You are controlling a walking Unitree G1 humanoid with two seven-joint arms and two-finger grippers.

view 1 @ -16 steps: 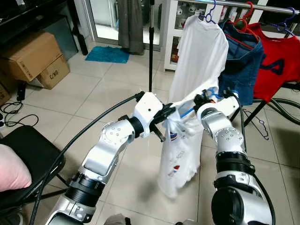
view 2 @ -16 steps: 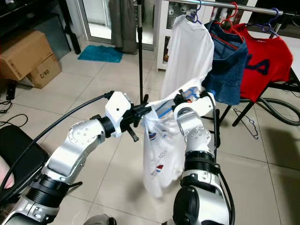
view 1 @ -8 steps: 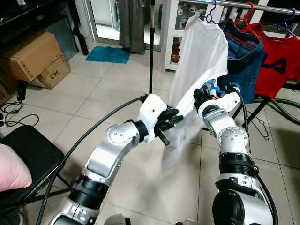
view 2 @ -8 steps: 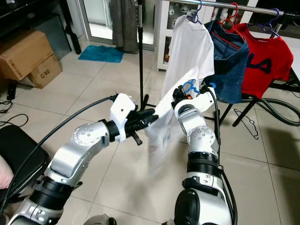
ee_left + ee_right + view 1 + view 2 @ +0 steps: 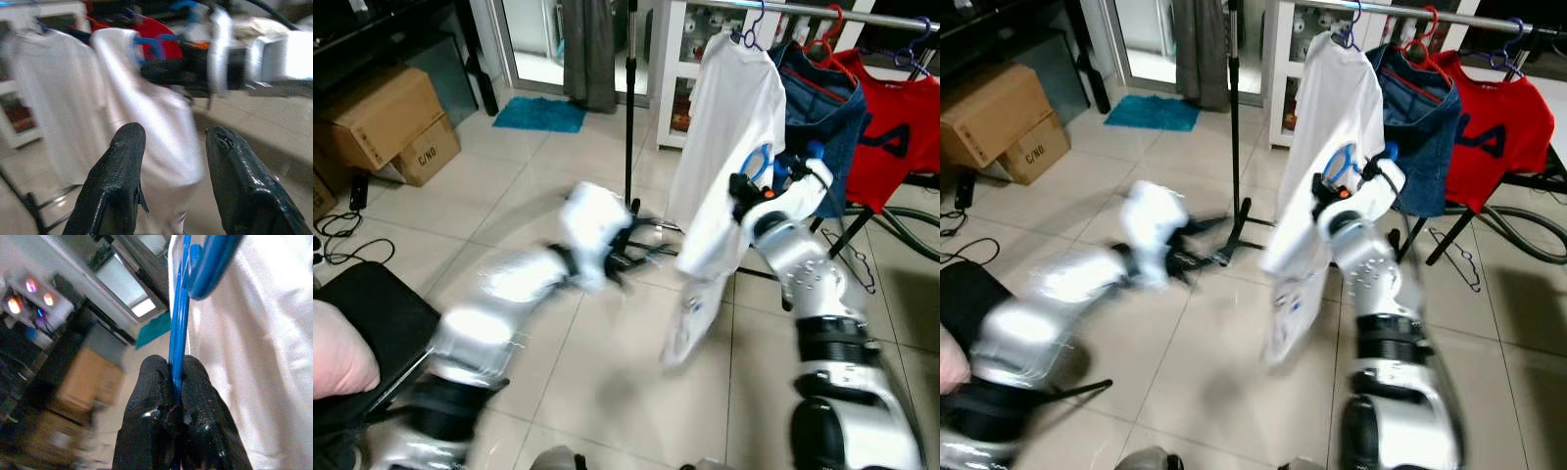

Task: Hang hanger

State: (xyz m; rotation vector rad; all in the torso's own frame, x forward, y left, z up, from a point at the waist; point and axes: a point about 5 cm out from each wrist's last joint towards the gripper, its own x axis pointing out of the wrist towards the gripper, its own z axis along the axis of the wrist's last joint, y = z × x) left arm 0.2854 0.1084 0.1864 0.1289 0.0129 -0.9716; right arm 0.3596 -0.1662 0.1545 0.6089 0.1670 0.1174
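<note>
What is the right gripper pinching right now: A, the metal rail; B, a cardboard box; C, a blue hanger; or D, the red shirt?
C: in the right wrist view the right gripper has its black fingers closed on the thin stem of the blue hanger, beside the white shirt.

Both head views looked forward and down from above the arms, sharing the tiled floor (image 5: 558,186) and the clothes rail (image 5: 1410,15). The left wrist camera looked along its fingers (image 5: 117,176) toward the hanging clothes; the right sat close behind its fingers (image 5: 156,431), facing the room.
</note>
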